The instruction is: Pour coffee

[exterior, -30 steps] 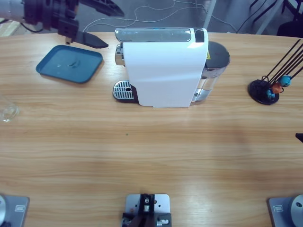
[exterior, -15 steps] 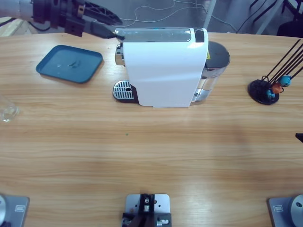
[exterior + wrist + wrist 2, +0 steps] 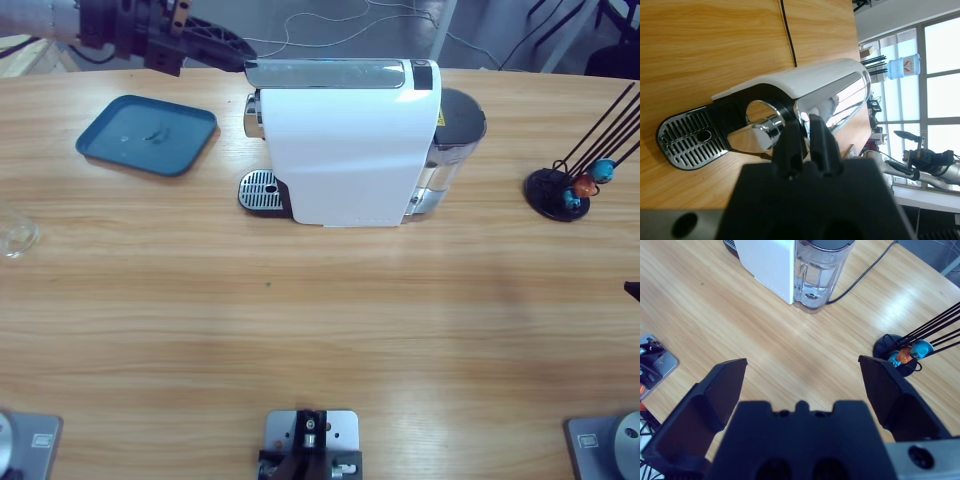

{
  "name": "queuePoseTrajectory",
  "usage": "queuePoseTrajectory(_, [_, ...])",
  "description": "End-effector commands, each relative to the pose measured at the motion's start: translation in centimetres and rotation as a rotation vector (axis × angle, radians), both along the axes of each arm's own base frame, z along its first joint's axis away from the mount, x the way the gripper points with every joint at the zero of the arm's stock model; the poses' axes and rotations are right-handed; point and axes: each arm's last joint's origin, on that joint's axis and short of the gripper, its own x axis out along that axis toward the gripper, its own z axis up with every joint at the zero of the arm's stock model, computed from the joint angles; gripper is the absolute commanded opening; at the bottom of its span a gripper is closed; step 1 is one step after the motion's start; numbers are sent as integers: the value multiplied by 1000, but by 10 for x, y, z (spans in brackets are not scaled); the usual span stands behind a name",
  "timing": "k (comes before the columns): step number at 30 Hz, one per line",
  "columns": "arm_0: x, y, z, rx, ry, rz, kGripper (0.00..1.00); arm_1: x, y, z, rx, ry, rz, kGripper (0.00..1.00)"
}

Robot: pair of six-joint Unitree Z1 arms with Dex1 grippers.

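High view: a small clear glass tumbler (image 3: 17, 237) is seen at the table's (image 3: 300, 330) left edge, well apart from the white coffee machine (image 3: 345, 150); whether coffee lies in it cannot be told. Between them sits a blue tray (image 3: 147, 134). The left gripper (image 3: 238, 55) is held at the machine's silver top lever (image 3: 325, 72), jaws pressed nearly together with nothing between them — touching cannot be confirmed. The drip grate (image 3: 687, 139) and spout (image 3: 762, 130) are shown in the left wrist view. The right gripper (image 3: 802, 385) is spread wide and empty over bare wood, near the water tank (image 3: 817, 270) and the capsule rack (image 3: 902, 357). No writing can be read.
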Motion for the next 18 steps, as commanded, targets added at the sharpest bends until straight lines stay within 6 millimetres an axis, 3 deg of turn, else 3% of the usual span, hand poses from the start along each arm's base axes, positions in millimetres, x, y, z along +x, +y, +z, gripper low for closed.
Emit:
queuePoseTrajectory(1, [-17,-18,22,-41,-56,-44,0,4,1,-4,-39,9,-27,1000])
queuePoseTrajectory(8, [-26,-34,93,-110,-169,-26,0,3,0,-4,-38,6,-48,1000])
queuePoseTrajectory(13, [-47,-34,119,-96,-222,14,0,3,-1,-4,-37,6,-50,996])
queuePoseTrajectory(14, [-55,-35,123,-65,-272,38,44,3,0,-4,-38,5,-52,996])
queuePoseTrajectory(15, [-61,-36,125,-25,-332,32,459,5,0,-3,-44,5,-62,996])
queuePoseTrajectory(16, [-69,-37,126,51,-438,1,775,7,1,-2,-45,4,-89,996])
queuePoseTrajectory(17, [-79,-37,124,155,-546,-30,914,10,2,0,-44,-4,-136,993])
queuePoseTrajectory(18, [-92,-38,121,268,-633,-69,967,13,1,2,-38,-22,-192,966])
